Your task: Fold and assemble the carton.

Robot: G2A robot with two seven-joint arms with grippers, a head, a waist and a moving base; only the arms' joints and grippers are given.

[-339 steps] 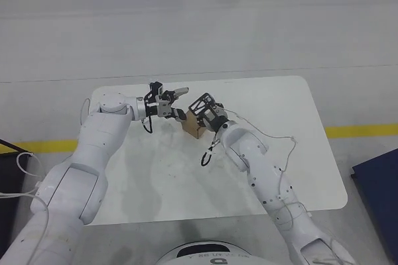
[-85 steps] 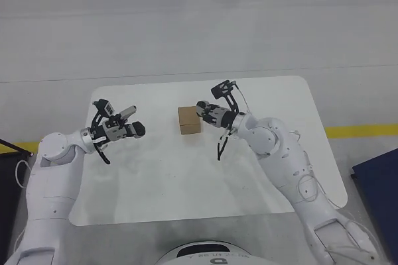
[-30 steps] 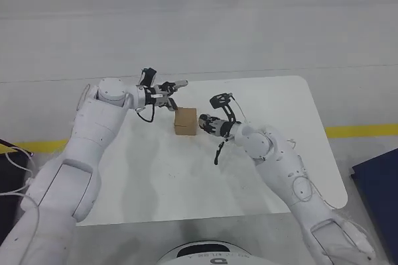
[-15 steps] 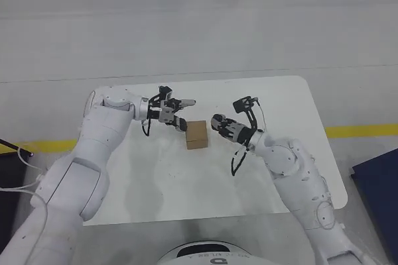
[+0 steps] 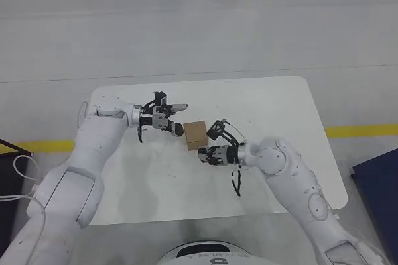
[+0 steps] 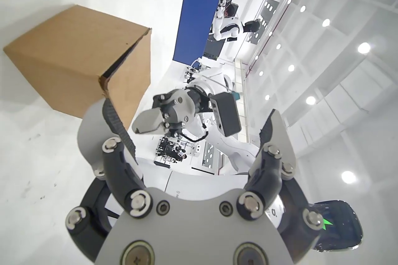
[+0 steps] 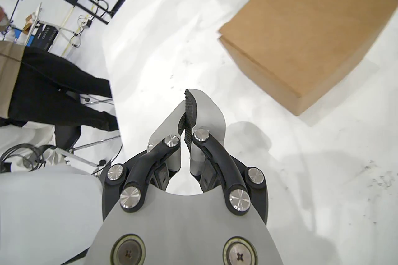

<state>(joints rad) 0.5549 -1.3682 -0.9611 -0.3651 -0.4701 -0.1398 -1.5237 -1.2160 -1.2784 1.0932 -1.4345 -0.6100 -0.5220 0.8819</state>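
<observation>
A small brown carton [image 5: 196, 134] stands closed on the white table [image 5: 278, 119], near its middle. In the left wrist view the carton [image 6: 77, 61] has a flap seam gaping slightly at one corner. My left gripper [image 5: 180, 119] is open just left of the carton, and one finger [image 6: 107, 111] lies against that gaping corner. The left gripper [image 6: 189, 114] holds nothing. My right gripper [image 5: 203, 154] is shut and empty, close to the carton's near side without touching it. In the right wrist view the right gripper [image 7: 189, 100] sits a short way from the carton [image 7: 304, 30].
A thin cable [image 5: 237, 179] hangs from the right arm over the table. The table's right half and near part have free room. A yellow floor line [image 5: 368, 130] runs past the table's right edge.
Over the last second the carton stayed in place. The right gripper swung from the carton's right side to its near side. The left gripper stayed by the carton's left.
</observation>
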